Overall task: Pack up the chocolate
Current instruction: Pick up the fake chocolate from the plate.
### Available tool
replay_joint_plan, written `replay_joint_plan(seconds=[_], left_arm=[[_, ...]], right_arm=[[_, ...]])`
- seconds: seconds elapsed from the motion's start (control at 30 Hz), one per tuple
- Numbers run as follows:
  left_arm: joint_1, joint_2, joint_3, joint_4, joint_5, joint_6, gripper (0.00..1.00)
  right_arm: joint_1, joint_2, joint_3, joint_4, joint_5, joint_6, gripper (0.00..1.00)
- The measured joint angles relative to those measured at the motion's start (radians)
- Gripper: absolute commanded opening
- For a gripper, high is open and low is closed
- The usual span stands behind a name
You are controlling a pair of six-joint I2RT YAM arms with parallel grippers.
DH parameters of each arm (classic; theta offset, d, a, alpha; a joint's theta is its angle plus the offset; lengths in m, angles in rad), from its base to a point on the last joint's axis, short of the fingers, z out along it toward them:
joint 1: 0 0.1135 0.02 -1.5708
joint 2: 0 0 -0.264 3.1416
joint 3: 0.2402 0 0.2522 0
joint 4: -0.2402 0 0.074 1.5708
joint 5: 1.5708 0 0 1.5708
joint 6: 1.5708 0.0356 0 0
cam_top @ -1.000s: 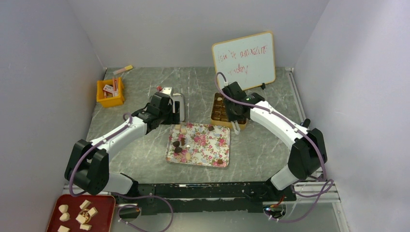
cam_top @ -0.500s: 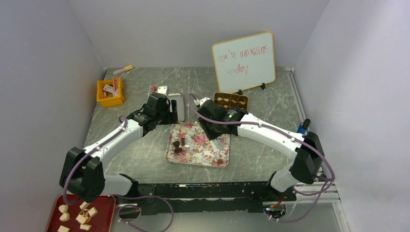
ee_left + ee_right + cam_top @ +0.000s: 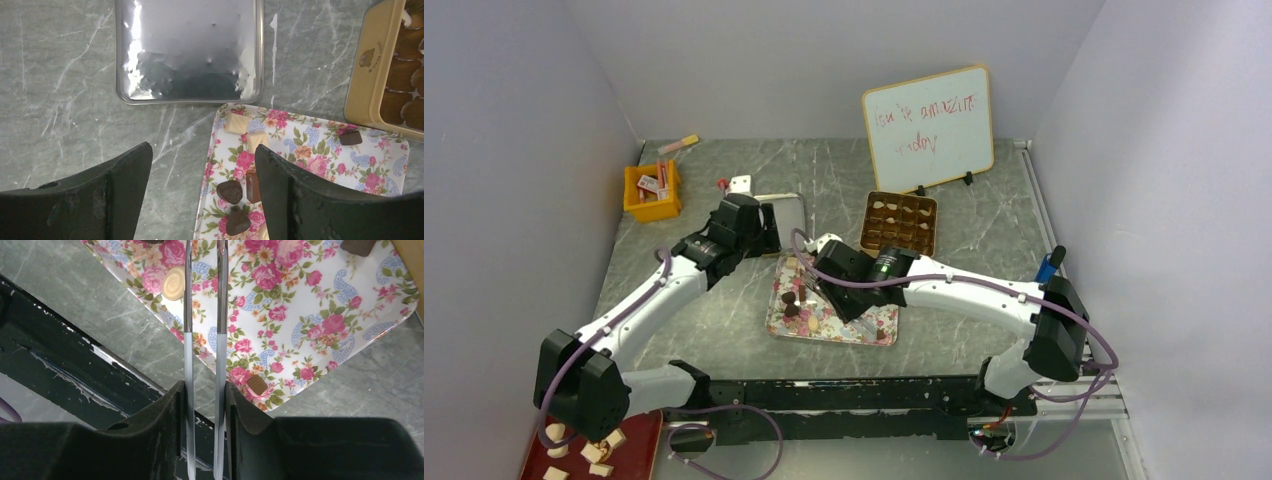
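Note:
The chocolate lies as small dark, tan and cream pieces (image 3: 791, 300) on the floral tray (image 3: 879, 300); a few more pieces sit in the tan compartment box (image 3: 900, 222). My right gripper (image 3: 836, 285) hovers over the tray's left half, shut on metal tongs (image 3: 188, 315) whose arms reach past a round cream piece (image 3: 174, 283); their tips are out of frame. A tan piece (image 3: 257, 384) sits near the tray's corner. My left gripper (image 3: 200, 152) stands open and empty by the metal lid, behind and left of the tray.
A shiny metal lid (image 3: 190, 50) lies behind the tray. A yellow bin (image 3: 652, 190) with packets stands at the far left, and a whiteboard (image 3: 929, 125) at the back right. A red plate (image 3: 584, 450) with cream pieces sits at the near left corner.
My right arm has swung left from the tan box to over the floral tray, tongs still in its grip. The left arm drew back a little to the left.

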Motion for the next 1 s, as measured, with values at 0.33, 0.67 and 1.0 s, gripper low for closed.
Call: replay_joint_plan(seconds=[0.33, 0.67, 1.0], left_arm=[[0.009, -0.014, 0.0, -0.019, -0.007, -0.003, 0.8], [0.018, -0.015, -0.001, -0.019, -0.006, 0.0, 0.8], [0.026, -0.032, -0.004, -0.02, 0.0, 0.001, 0.8]], right_arm=[[0.033, 0.065, -0.003, 0.011, -0.022, 0.017, 0.41], [0.037, 0.123, 0.0, 0.028, -0.025, 0.018, 0.42], [0.037, 0.159, 0.016, 0.046, -0.021, 0.018, 0.43]])
